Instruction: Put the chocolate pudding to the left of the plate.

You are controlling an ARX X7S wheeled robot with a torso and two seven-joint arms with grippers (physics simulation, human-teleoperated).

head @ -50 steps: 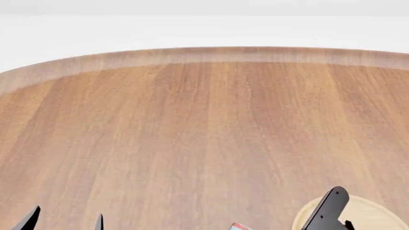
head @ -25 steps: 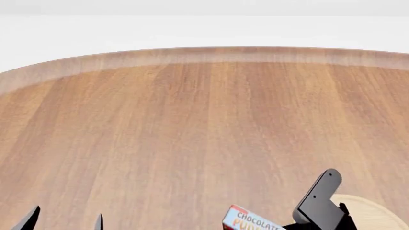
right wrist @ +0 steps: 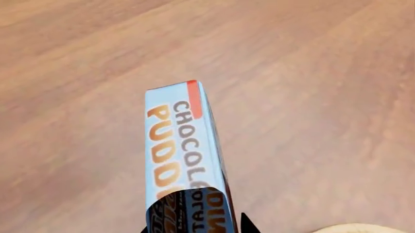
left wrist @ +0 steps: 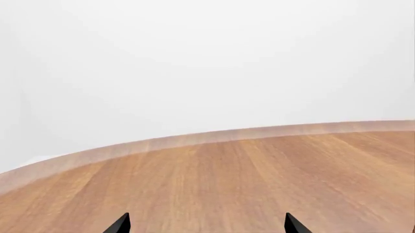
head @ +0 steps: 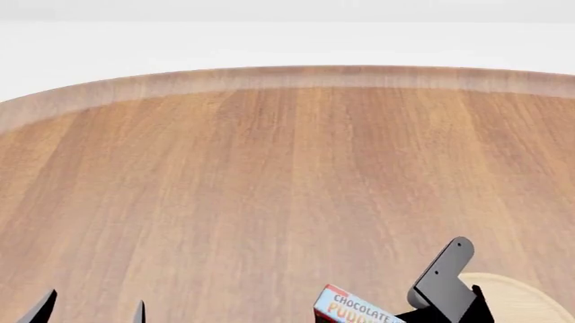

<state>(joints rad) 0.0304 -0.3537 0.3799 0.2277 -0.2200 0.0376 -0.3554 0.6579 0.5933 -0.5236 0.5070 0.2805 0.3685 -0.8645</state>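
The chocolate pudding (head: 353,307) is a carton with a light blue top, a red edge and orange-white letters, at the bottom edge of the head view. My right gripper (head: 404,313) is shut on its near end, just left of the plate (head: 521,296), a light-wood disc partly cut off at the bottom right. In the right wrist view the pudding (right wrist: 180,145) sticks out from the right gripper (right wrist: 194,226) above bare table, and a sliver of the plate (right wrist: 353,228) shows. My left gripper (head: 90,313) is open and empty at the bottom left; it also shows in the left wrist view (left wrist: 206,226).
The round wooden table (head: 287,168) stretches ahead to a curved far edge (head: 287,75), with a white background behind. The same edge shows in the left wrist view (left wrist: 214,138). No other objects are in view.
My right gripper has risen and moved slightly left with the pudding, so more of the carton shows in the head view. The left gripper has not moved.
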